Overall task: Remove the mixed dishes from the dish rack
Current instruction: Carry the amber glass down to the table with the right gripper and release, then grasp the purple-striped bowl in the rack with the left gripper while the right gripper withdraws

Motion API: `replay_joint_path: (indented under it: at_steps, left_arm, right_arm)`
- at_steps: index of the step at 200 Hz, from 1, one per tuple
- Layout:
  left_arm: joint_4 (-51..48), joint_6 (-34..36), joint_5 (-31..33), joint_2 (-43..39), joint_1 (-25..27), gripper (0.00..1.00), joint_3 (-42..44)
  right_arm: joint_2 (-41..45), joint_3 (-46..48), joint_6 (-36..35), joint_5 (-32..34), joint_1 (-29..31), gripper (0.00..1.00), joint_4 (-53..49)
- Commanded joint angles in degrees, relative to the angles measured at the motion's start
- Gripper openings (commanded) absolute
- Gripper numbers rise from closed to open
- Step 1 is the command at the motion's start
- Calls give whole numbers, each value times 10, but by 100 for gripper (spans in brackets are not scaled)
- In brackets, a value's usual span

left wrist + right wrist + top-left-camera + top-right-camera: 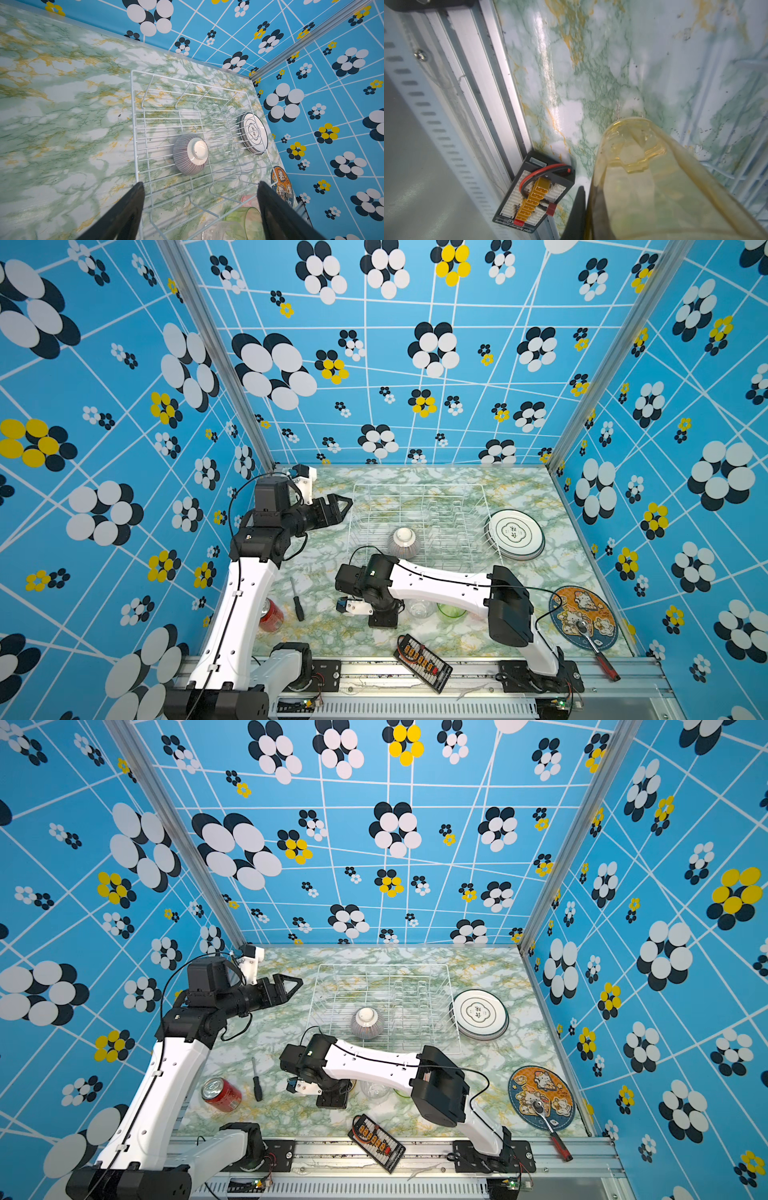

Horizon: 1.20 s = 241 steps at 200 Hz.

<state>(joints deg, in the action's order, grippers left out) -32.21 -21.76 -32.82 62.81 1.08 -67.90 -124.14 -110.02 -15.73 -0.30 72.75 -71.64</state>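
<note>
1. The green-veined, marble-patterned desk (328, 556) (274, 1040) carries the large white wire dish rack (415, 486) (382, 966) (135, 128) at its middle, toward the back edge.
2. A dark-striped ribbed bowl (404, 542) (366, 1023) (190, 153) lies upside down on the rack's wire floor, near its front wall.
3. A stack of white round plates with dark rims (515, 534) (480, 1014) (252, 133) sits toward the desk's right edge, at the rack's right side. Whether it touches the wire cannot be told.
4. The left end effector (349, 504) (299, 984) (200, 182) hangs at the rack's left wall, fingers (128, 207) spread wide apart with nothing between them.
5. The right end effector (589, 197), near the middle of the front edge, is clamped on the wall of a translucent yellow tumbler (654, 176) — one finger outside, the other seen through the plastic. The arm hides this tumbler in both top views.
6. A clear tumbler (420, 609) (375, 1090) and a green tumbler (451, 611) (245, 218) stand by the front edge, partly under the right arm. A pink tumbler (248, 199) shows only as a sliver.
7. Also on the desk are a red can (271, 616) (221, 1095) near the front-left corner, a black charging board with yellow connectors (422, 662) (535, 191) across the front edge, and a round blue cartoon mat (584, 618) near the front-right corner.
</note>
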Motion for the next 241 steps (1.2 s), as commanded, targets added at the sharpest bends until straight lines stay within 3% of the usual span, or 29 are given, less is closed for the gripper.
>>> replay_joint_path:
  at_steps: [1,79,169,213,241]
  left_arm:
    - [0,11,-9,4,-6,86,6]
    - [-1,10,-14,9,-7,86,1]
    - [-17,19,-2,9,-6,85,0]
    - [-39,32,43,10,5,80,-4]
    - [-70,57,105,30,54,80,-22]
  right_arm:
    - [-24,-12,-6,3,-6,0,-17]
    - [-37,-4,-4,15,-11,0,-13]
    - [29,9,4,23,-17,45,4]
    - [123,20,8,-28,-33,50,16]
    - [214,42,48,-16,-76,55,44]
